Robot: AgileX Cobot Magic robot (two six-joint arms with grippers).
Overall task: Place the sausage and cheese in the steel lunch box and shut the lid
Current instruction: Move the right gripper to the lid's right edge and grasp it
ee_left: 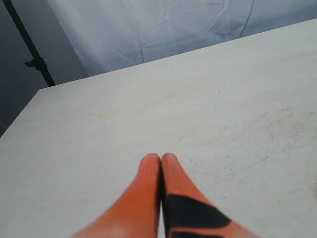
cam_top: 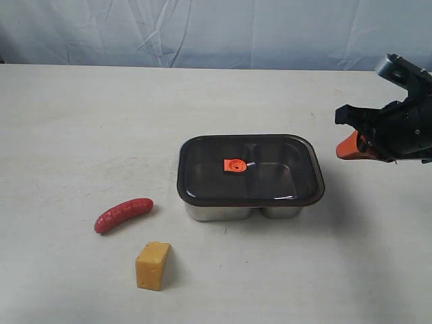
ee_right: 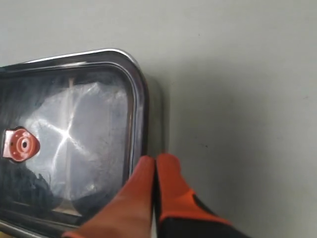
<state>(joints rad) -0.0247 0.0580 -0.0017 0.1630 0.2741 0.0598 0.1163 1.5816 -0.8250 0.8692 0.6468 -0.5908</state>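
Note:
The steel lunch box (cam_top: 223,211) stands mid-table with the dark lid (cam_top: 270,179) resting on top, its orange valve tab (cam_top: 234,165) at the centre. The red sausage (cam_top: 123,214) lies to the box's left, and the yellow cheese (cam_top: 152,265) sits in front of the sausage. My right gripper (cam_top: 348,149) hovers right of the box, shut and empty; in the right wrist view its tips (ee_right: 155,159) sit just off the lid's rim (ee_right: 139,99). My left gripper (ee_left: 160,157) is shut over bare table and is out of the exterior view.
A pale wrinkled backdrop (cam_top: 216,30) hangs behind the table's far edge. A dark stand pole (ee_left: 29,47) shows beyond the table corner in the left wrist view.

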